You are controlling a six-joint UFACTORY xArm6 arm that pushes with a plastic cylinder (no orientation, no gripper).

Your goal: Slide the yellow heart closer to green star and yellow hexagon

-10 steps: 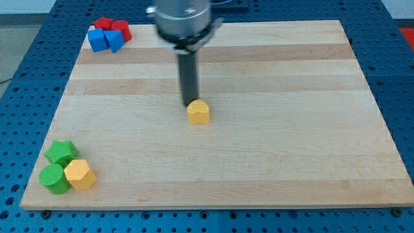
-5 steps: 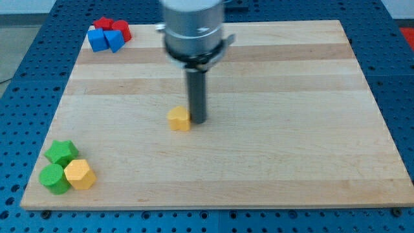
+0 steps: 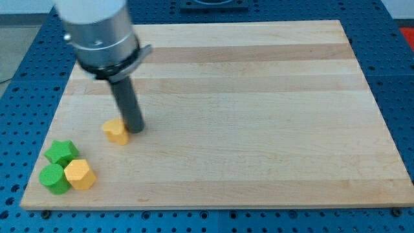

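Rod tip (image 3: 134,131) down on the wooden board (image 3: 259,129), in the left half, nearer the bottom edge than the top. No fingers on this rig, just a straight dark rod, so nothing to open or close. Yellow heart (image 3: 116,131) just left of the tip, touching it or very nearly so; exact contact hard to confirm from this angle. Tip on the heart's right side, the heart between the tip and the board's left edge.

Toward the bottom left corner, a tight cluster of three: green star (image 3: 61,153) uppermost, green cylinder (image 3: 53,177) below it, yellow hexagon (image 3: 79,173) to the cylinder's right and touching both. Heart up and to the right of this cluster, near but clearly apart, bare wood between.

Top left corner largely hidden behind the arm's grey housing (image 3: 100,32). Blue perforated table surface (image 3: 19,97) around the board on all sides.
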